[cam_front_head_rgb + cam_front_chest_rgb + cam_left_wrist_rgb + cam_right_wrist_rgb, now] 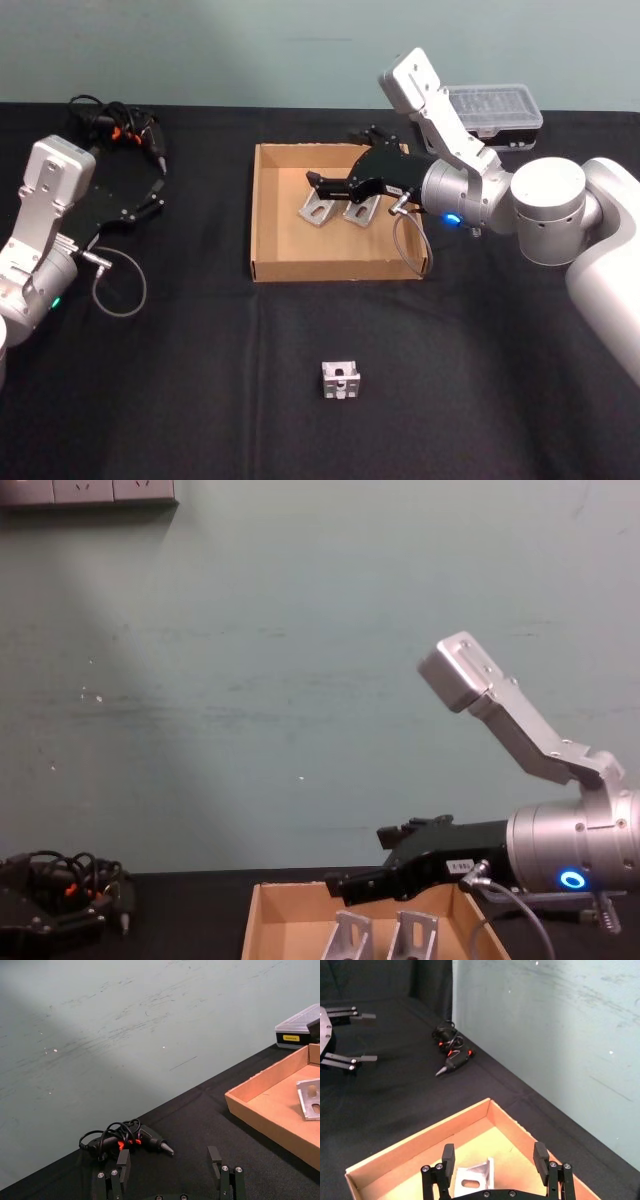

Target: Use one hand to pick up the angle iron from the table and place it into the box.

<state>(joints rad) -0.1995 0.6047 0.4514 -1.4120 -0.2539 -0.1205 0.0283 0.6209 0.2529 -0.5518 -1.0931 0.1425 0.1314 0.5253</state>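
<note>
**Right gripper open over the box; one angle iron out on the table**

The right gripper (322, 185) reaches in from the right and hangs over the box (340, 270). Its fingers (448, 1156) are spread wide with nothing between them. In the chest view it sits just above the box walls.

Two angle irons lie side by side on the box floor, close together. The left iron (318, 210) is below the fingertips. The right iron (360, 210) is partly under the gripper's black body. In the right wrist view one of them shows directly below the spread fingers, apart from them.

A third iron (341, 380) stands on the table (200, 400), in front of the box and well apart from it, on the robot's side.

The left gripper (157, 188) sits at the table's left, well away from the box. Its fingers (122, 1162) are also apart and empty. A corded hot glue gun lies just beyond it. A plastic case (495, 108) rests behind the box's far right corner.
</note>
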